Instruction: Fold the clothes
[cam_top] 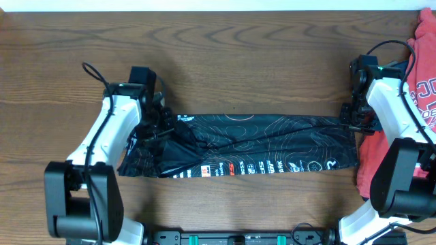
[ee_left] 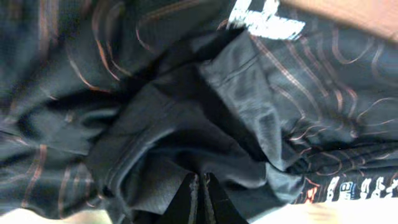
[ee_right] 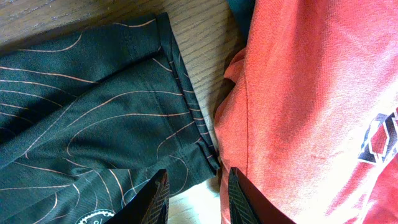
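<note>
Right pincer (ee_right: 198,180) apart between jersey (cam_top: 259,146) and red shirt (ee_right: 311,93) — left pincer (ee_left: 200,186) shut, seemingly empty, above bunched jersey.

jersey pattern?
Jersey: black with thin orange contour lines; clearest in right wrist view.

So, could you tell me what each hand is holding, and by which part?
Left hand holds nothing, shut above the jersey's bunched left end; right hand is open, holding nothing.

Dark wood-grain table (cam_top: 238,61) under even light.
Beyond its far edge, a pale strip (cam_top: 204,4), perhaps wall.
</note>
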`<state>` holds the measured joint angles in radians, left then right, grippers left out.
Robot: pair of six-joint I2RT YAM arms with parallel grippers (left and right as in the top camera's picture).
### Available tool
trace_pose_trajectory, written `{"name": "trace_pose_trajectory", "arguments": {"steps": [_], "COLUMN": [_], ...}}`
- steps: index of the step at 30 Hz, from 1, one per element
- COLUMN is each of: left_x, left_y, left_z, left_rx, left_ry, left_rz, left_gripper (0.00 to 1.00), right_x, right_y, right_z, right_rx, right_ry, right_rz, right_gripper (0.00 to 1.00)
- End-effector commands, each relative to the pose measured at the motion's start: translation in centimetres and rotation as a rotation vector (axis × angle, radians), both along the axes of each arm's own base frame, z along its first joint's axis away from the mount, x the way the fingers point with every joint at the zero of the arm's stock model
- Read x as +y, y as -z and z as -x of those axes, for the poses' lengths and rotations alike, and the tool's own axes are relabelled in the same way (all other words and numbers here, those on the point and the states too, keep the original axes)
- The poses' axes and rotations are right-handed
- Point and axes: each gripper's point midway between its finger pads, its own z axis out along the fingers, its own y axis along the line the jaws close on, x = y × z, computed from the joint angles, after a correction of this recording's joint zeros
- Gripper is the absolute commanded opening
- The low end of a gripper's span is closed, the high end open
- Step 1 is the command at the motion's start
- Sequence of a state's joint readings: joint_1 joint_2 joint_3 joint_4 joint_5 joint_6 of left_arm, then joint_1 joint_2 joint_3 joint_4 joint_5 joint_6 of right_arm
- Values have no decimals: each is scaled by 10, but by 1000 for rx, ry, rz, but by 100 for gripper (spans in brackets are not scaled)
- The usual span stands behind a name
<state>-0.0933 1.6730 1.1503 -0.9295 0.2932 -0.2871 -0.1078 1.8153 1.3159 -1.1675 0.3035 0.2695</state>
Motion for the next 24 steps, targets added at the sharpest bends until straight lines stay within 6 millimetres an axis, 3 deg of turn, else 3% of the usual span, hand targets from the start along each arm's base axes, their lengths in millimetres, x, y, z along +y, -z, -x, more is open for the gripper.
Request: {"name": "trace_pose_trajectory", "arguments": {"steps": [1, 6, 11, 14, 17, 18, 21, 24], "left_x": [16, 42, 43, 43, 44, 45, 46, 46], "left_y": [-16, -8, 12, 26, 39, 43, 52, 55], "left_z": [-11, -20, -31, -28, -14, -9, 4, 9], "left_rx": [-82, -115, -180, -182, -148, -133, -97, -82], "left_ry": [15, -48, -60, -60, -59, -57, -52, -49], "left_rz": [-89, -236, -238, -237, -240, -242, -246, -249], "left_gripper": [6, 6, 6, 7, 17, 27, 40, 47], "right_x": [0, 0, 0, 0, 0, 0, 0, 0], "right_y": [3, 3, 3, 3, 3, 3, 3, 3], "right_z": [2, 0, 1, 1, 1, 1, 1, 2], "right_rx": [16, 10, 12, 14, 15, 15, 15, 19], "right_ry": [-7, -7, -7, -7, -7, -8, -7, -8], "right_rz": [1, 2, 1, 1, 1, 1, 1, 1], "right_gripper": [31, 31, 31, 31, 31, 31, 31, 34]}}
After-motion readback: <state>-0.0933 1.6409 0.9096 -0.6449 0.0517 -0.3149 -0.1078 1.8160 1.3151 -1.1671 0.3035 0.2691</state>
